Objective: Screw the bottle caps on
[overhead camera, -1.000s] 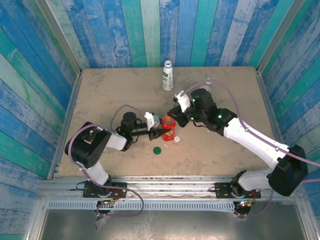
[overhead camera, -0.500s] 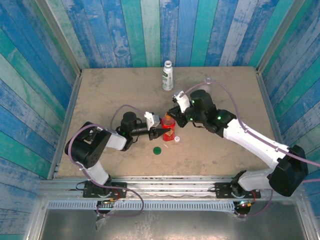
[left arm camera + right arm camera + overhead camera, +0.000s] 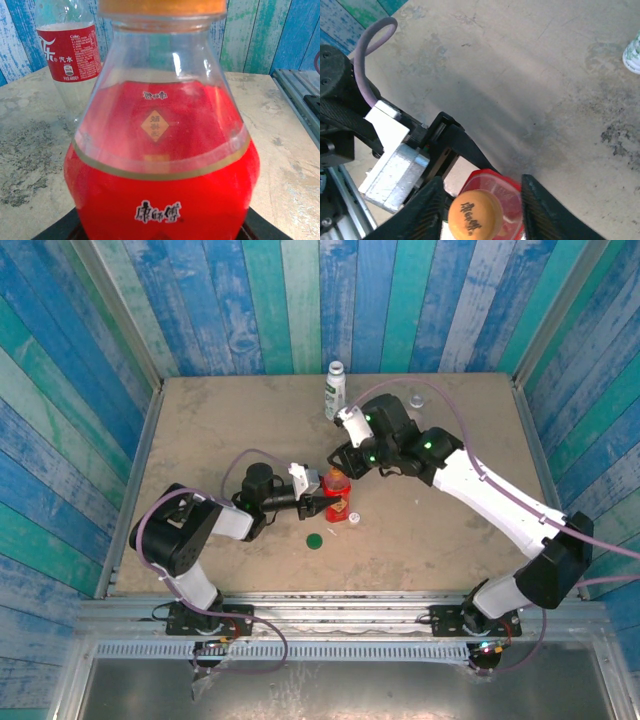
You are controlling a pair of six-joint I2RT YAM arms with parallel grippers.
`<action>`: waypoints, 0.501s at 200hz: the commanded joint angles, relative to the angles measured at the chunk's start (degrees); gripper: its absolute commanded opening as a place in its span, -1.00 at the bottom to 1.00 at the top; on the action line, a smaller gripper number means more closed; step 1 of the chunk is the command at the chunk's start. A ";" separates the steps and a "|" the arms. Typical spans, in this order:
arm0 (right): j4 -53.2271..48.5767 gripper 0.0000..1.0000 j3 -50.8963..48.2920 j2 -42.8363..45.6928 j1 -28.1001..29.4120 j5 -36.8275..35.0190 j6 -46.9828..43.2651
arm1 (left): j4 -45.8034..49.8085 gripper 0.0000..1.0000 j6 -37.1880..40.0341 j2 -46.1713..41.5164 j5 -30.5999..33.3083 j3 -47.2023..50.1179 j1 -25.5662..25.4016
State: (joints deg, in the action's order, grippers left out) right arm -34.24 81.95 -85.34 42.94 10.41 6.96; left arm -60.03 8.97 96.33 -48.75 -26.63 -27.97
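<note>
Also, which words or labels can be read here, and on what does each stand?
"康师傅": low on the red bottle.
"汽水" and "Coke": red label on the clear bottle.
Too blurred or small: print on the orange cap, diamond sign on the red bottle, green print on the white bottle.

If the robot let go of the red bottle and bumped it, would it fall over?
Probably. The red bottle has a wide bottom and a narrow neck, but it looks empty, so it's likely light and easily tipped. Its smooth plastic might slip a bit, though the left gripper holds it low.
</note>
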 commanded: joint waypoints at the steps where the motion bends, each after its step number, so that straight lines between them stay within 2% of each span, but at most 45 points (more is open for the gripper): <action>1: -4.96 0.03 2.34 -0.99 1.70 -3.38 -0.58 | 5.27 -0.03 0.25 -0.54 -0.99 0.31 -0.31; 34: -12.28 0.17 6.88 -3.93 4.44 -10.31 -1.49 | 5.33 -0.03 0.31 -0.48 -1.08 0.34 -0.25; 62: -15.85 0.18 9.47 -6.22 5.25 -11.47 -2.01 | 5.27 -0.03 0.40 -0.55 -1.12 0.35 -0.26; 100: -16.23 0.01 9.89 -7.29 5.31 -10.82 -2.47 | 5.36 -0.03 0.52 -0.84 -1.08 0.46 -0.28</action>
State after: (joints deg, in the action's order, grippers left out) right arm -47.55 90.48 -92.01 48.10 0.78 5.30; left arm -60.01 9.02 96.33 -48.75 -26.63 -27.97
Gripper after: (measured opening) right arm 0.532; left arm 0.487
